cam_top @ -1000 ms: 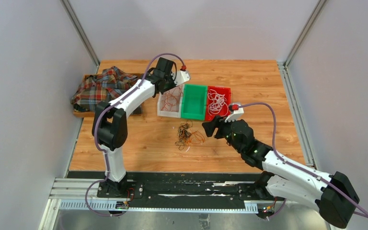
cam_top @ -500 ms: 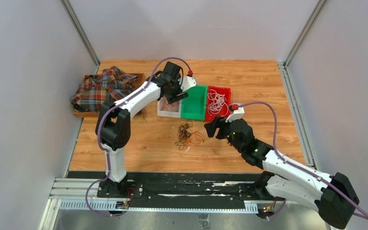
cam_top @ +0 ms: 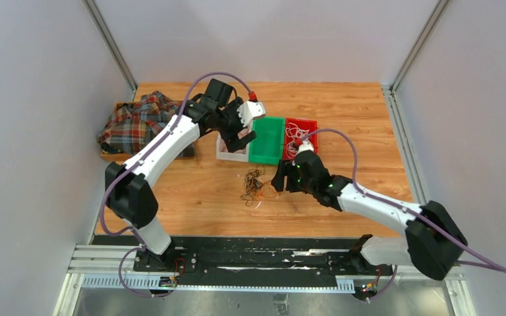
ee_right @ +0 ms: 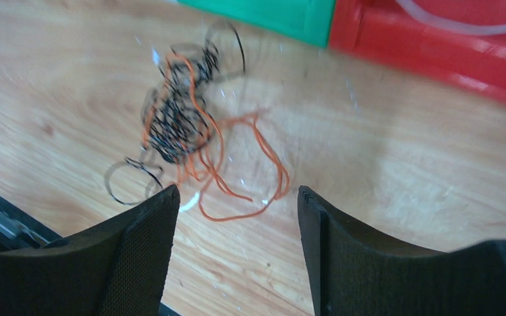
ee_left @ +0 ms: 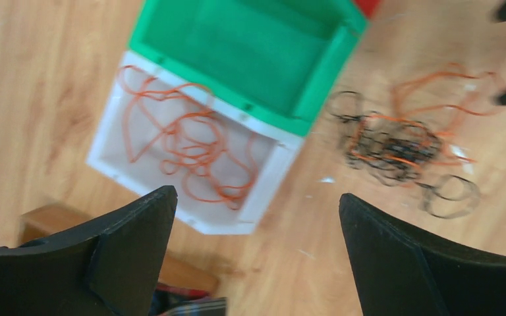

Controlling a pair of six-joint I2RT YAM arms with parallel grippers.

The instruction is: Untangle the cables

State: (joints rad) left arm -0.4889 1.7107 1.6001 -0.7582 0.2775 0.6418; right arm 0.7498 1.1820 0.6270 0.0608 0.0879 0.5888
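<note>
We're mid-sort: the remaining tangle (cam_top: pixel 257 184) of orange and dark cables lies on the table (cam_top: pixel 191 191), just near of the green bin (cam_top: pixel 267 141), between the two arms. Orange cables (ee_left: pixel 191 141) already lie in the white bin (ee_left: pixel 267 191) and white cables (cam_top: pixel 296 138) in the red bin (cam_top: pixel 309 123), so we judge the job partly done, with the mixed clump left to split. The left gripper (cam_top: pixel 242 136) hangs over the white bin, jaws spread wide with nothing between them. The right gripper (cam_top: pixel 282 179) sits just right of the tangle, jaws moderately apart and also empty. Next move, as we read it: the right gripper drops onto the orange loop (ee_right: pixel 257 164) that sticks out of the clump and pinches that strand alone. The left probably has to come across and pin the dark mass, or the whole clump will lift. The top view gives us the layout of both arms and the row of three bins, but the strands are too fine to separate there. The left wrist view shows the green bin (ee_left: pixel 250 52) bare inside, with the tangle (ee_left: pixel 395 141) blurred at right. The right wrist view shows best how the dark curls wind round the orange in the tangle (ee_right: pixel 178 125). It catches only a corner of the red bin (ee_right: pixel 435 52).
</note>
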